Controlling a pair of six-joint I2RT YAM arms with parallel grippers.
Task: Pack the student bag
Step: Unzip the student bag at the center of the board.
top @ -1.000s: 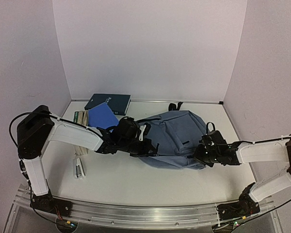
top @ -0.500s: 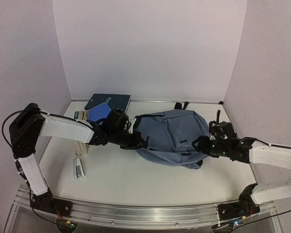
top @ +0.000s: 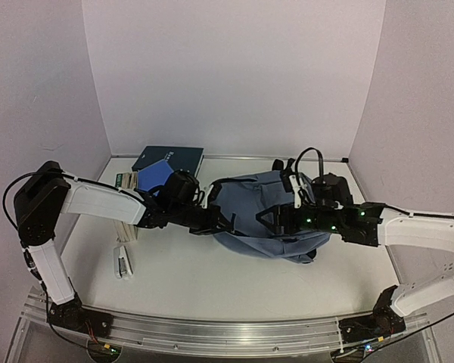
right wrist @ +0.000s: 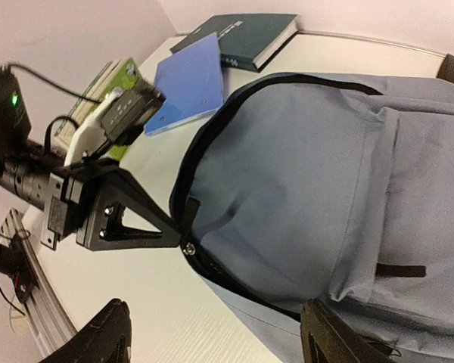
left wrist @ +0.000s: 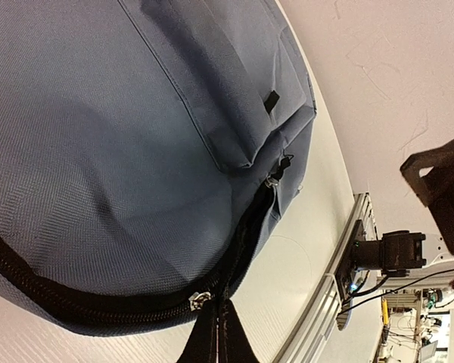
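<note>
Left gripper (top: pixel 218 220) clamped shut on student bag (top: pixel 246 198) at its left zipper edge, arm stretched low. Right gripper (top: pixel 265 218) jaws wide apart, hovering over the bag's middle.

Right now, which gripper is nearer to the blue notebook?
Left. The left gripper holds the student bag near the blue notebook; the right gripper is farther right, above the bag.

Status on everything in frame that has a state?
student bag: lying flat, main zip looks shut
left hand: shut on the bag's zip
right hand: open, over the bag, holding nothing
dark green book: closed, lying flat
blue notebook: closed
</note>
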